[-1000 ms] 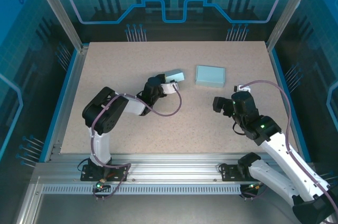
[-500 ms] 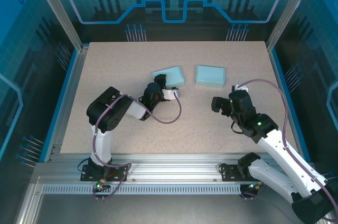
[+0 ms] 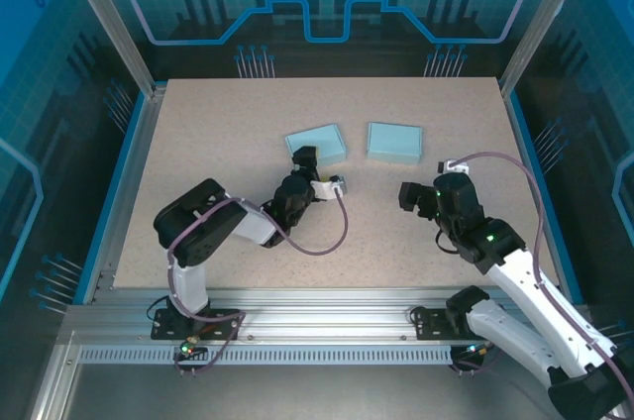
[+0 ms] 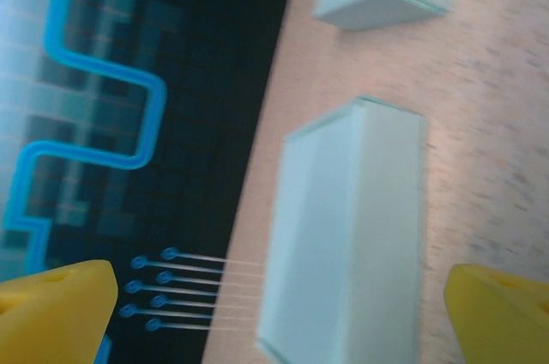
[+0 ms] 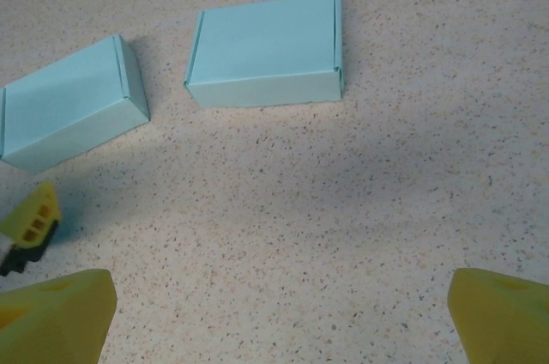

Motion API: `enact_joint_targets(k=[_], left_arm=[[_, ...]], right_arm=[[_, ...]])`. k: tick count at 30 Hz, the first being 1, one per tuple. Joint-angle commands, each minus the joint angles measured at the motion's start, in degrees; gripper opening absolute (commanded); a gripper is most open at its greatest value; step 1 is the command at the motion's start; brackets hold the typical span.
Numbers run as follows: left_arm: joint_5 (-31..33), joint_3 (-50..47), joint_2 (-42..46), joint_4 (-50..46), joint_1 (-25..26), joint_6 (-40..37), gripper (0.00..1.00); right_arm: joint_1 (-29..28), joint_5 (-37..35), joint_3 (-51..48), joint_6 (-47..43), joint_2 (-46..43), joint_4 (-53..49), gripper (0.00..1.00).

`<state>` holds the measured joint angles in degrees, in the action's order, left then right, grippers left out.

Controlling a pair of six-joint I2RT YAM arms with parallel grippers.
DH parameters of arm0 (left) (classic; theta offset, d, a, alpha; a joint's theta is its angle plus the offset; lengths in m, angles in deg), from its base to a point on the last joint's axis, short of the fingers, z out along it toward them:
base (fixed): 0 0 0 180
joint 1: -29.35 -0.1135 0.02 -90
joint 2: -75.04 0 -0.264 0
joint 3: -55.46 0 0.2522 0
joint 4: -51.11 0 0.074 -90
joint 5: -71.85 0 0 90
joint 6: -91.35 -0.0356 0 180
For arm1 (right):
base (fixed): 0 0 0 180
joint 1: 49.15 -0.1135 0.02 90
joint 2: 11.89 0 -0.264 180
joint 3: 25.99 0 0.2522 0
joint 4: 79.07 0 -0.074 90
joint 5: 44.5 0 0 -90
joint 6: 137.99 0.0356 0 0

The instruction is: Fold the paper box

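2 paper boxes lay on the speckled beige table (image 3: 218, 123), side by side around its middle and somewhat closer to the far edge than to the near one, with a bare strip of table between them. Both were pale blue-green, closed up into low rectangular blocks with crisp folded edges and plain faces. The left paper box (image 3: 318, 146) sat turned at an angle to the table's edges, and a fold line crossed its top close to one short end. The right paper box (image 3: 394, 142) lay roughly square to the far edge, and a flap seam ran along its right-hand end.

The left gripper (image 3: 305, 160) hung just on the near side of the left paper box, pointing at it. Its yellow-tipped fingers (image 4: 56, 308) stood spread wide and had hold of nothing. In the left wrist view the box lay ahead, between the 2 tips. In the right wrist view 1 of those tips stood a little short of the box's near side.

The right gripper (image 3: 408, 192) hung over the right half of the table, on the near side of the right paper box and well apart from it, its jaws also wide apart and empty
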<state>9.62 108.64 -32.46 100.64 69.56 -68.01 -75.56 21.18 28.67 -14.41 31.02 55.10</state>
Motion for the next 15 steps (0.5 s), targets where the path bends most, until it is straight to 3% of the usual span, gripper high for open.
enact_joint_targets(k=[1,5,8,15], left_arm=[[11.2,-0.3,6.3,5.5,0.3,5.6,0.99],[16.9,-2.0,13.8,1.4,0.3,13.5,0.99],[19.8,-3.2,20.0,-5.5,0.0,20.9,0.99],[18.5,-4.3,35.7,-33.7,-6.8,47.7,0.99]], right_arm=[[1.0,-3.3,-0.7,0.4,-2.1,0.9,1.00],[1.7,-6.7,-2.9,0.9,-5.1,3.6,1.00],[2.1,-6.4,-7.0,-3.6,-8.4,10.2,1.00],[4.1,-3.3,-12.8,-13.9,-11.4,18.5,1.00]])
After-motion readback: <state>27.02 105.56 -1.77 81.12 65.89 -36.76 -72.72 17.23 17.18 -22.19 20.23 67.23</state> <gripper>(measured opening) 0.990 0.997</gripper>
